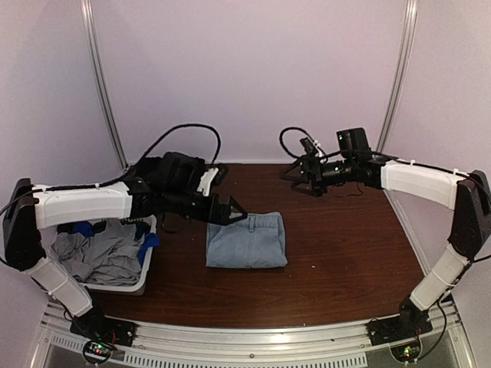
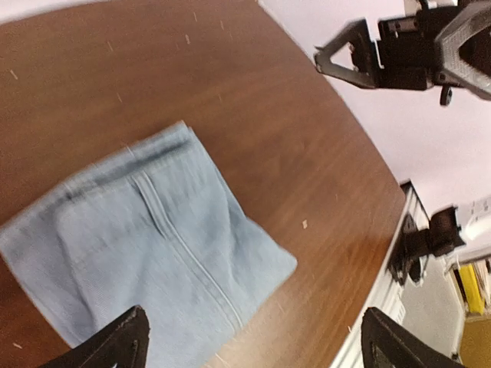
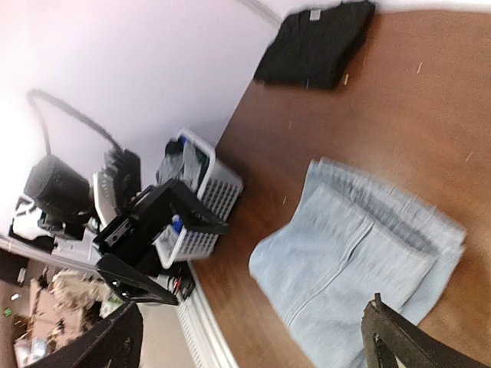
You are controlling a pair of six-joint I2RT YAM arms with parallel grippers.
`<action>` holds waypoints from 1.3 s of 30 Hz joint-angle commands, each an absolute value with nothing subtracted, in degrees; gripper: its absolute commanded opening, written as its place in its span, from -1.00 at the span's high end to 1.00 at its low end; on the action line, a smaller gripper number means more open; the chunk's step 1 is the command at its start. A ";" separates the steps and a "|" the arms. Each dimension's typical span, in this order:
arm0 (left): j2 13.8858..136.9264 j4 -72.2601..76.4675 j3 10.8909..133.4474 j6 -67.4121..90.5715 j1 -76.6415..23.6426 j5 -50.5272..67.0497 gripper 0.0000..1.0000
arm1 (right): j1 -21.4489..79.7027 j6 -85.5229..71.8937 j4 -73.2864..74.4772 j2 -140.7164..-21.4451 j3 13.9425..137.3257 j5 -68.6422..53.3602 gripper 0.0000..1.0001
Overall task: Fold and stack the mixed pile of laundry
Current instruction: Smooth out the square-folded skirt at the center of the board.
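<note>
The light-blue denim piece [image 1: 245, 240] lies folded flat near the middle of the brown table [image 1: 345, 253]. It makes a neat square shape, and a sewn line runs down it. The left claw [image 1: 234, 211] hangs just by its back left corner, well above the cloth and not touching it. Its two fingers are spread wide with nothing between them. The right claw [image 1: 295, 178] is well away, up over the back of the table and off to the right of the denim piece. Its fingers are spread wide too, and it holds nothing. A black shirt [image 3: 314, 42] lies folded at the far back of the table, apart from the denim piece. There is a small tag [image 3: 311, 14] at its top edge, but it is too blurry to read. On the left side of the table stands a white basket [image 1: 115, 285] with slats. Inside it are crumpled grey clothes [image 1: 100, 257] and some bright-blue bits [image 1: 148, 241].
</note>
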State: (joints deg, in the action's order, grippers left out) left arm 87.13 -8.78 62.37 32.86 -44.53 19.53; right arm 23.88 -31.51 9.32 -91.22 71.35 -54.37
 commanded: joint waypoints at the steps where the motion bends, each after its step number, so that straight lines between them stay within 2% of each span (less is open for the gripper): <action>1: 92.59 2.48 57.93 41.63 -47.68 31.34 -0.96 | 31.33 -45.15 -3.78 -93.77 61.51 -64.59 -1.00; 7: 102.57 14.39 54.48 48.07 -46.24 33.04 -0.95 | 34.62 -53.90 -17.52 -101.82 56.03 -65.28 -1.00; 12: 108.02 18.99 50.95 51.65 -43.61 31.89 -0.95 | 33.83 -55.15 -22.26 -112.35 53.02 -63.97 -0.97; 15: 108.84 18.67 48.24 52.33 -42.54 31.34 -0.95 | 31.73 -52.08 -19.64 -115.11 50.68 -62.23 -0.96; 19: 103.64 14.22 45.15 49.82 -41.84 30.03 -0.95 | 29.83 -44.96 -10.07 -113.55 48.47 -60.68 -0.95; 23: 97.89 6.46 51.20 43.48 -41.79 31.47 -0.95 | 29.70 -39.36 -2.50 -105.55 51.13 -61.13 -0.96; 28: 102.36 3.57 63.16 41.82 -41.83 34.01 -0.95 | 29.00 -39.40 0.64 -99.47 59.16 -60.95 -0.98; 33: 110.98 7.51 70.64 44.55 -40.29 35.35 -0.90 | 28.65 -46.45 -6.20 -106.18 67.40 -61.27 -0.97; 39: 118.24 10.54 72.08 46.50 -36.13 34.13 -0.86 | 28.63 -56.71 -20.18 -118.41 72.36 -60.34 -0.92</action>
